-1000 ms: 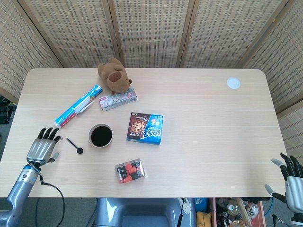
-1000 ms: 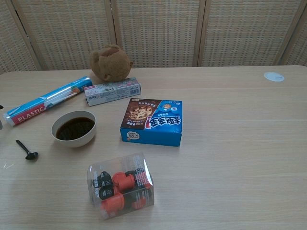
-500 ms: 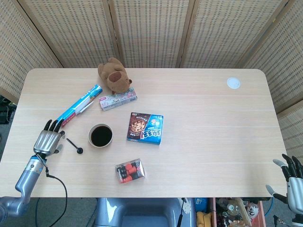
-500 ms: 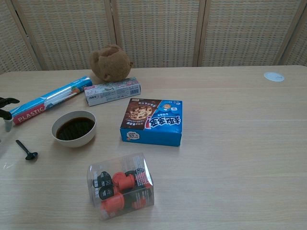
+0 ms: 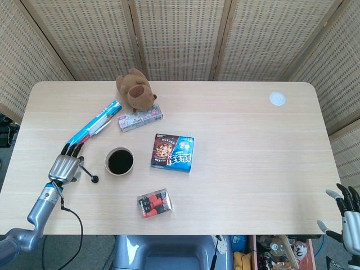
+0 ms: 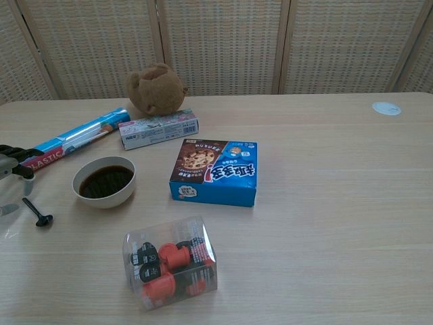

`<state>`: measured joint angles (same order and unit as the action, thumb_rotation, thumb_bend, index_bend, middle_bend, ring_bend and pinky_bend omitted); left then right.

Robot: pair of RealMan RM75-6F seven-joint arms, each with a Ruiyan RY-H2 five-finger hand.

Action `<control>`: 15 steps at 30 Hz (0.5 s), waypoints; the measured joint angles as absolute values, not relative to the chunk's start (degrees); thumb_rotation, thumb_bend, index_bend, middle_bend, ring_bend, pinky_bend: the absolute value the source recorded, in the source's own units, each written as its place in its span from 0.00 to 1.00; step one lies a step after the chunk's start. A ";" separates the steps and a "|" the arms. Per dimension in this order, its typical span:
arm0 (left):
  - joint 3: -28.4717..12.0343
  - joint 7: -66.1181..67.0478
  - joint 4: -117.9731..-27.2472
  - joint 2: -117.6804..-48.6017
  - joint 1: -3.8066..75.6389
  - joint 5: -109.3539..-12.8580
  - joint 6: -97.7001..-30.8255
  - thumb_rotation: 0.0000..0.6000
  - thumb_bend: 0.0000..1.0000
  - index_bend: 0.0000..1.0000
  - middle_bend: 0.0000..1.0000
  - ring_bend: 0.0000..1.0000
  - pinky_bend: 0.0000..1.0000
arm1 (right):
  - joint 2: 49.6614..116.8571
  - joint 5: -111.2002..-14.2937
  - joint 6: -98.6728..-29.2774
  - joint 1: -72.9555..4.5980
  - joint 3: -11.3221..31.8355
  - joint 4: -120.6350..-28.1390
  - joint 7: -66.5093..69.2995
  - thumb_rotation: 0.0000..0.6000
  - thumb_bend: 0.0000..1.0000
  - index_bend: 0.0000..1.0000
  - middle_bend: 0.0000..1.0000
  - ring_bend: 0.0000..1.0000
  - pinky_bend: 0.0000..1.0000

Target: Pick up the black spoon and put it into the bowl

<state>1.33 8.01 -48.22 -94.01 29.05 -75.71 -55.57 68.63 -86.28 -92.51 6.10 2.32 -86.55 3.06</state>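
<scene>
The black spoon (image 5: 90, 174) (image 6: 38, 212) lies flat on the table, just left of the white bowl (image 5: 119, 161) (image 6: 104, 181), which has a dark inside. My left hand (image 5: 66, 163) (image 6: 13, 162) hovers over the spoon's handle end with its fingers spread, holding nothing. The fingertips point toward the back of the table. My right hand (image 5: 347, 212) hangs beyond the table's front right corner, fingers apart and empty, far from the spoon.
A plastic-wrap roll (image 5: 93, 124) lies just beyond my left hand. A blue cookie box (image 5: 173, 152), a clear box of red and black parts (image 5: 153, 203), a flat carton (image 5: 140, 118), a brown plush toy (image 5: 135, 90) and a white disc (image 5: 277, 99) also sit on the table.
My left hand has moved right and toward the back, from the table's left edge to over the spoon's handle. The spoon and bowl have not moved.
</scene>
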 measured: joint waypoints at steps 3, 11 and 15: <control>1.19 7.88 -47.33 -94.70 29.12 -75.94 -55.26 1.00 0.35 0.46 0.00 0.00 0.00 | 68.60 -86.17 -92.44 6.15 2.29 -86.52 3.03 1.00 0.26 0.27 0.19 0.05 0.20; 0.39 7.09 -44.20 -97.16 29.47 -76.47 -53.75 1.00 0.35 0.46 0.00 0.00 0.00 | 68.46 -85.88 -92.45 6.34 2.31 -86.53 2.88 1.00 0.26 0.27 0.19 0.05 0.20; -0.01 6.87 -43.37 -97.86 29.59 -76.73 -53.25 1.00 0.35 0.47 0.00 0.00 0.00 | 68.37 -85.76 -92.50 6.44 2.33 -86.55 2.90 1.00 0.26 0.27 0.19 0.05 0.20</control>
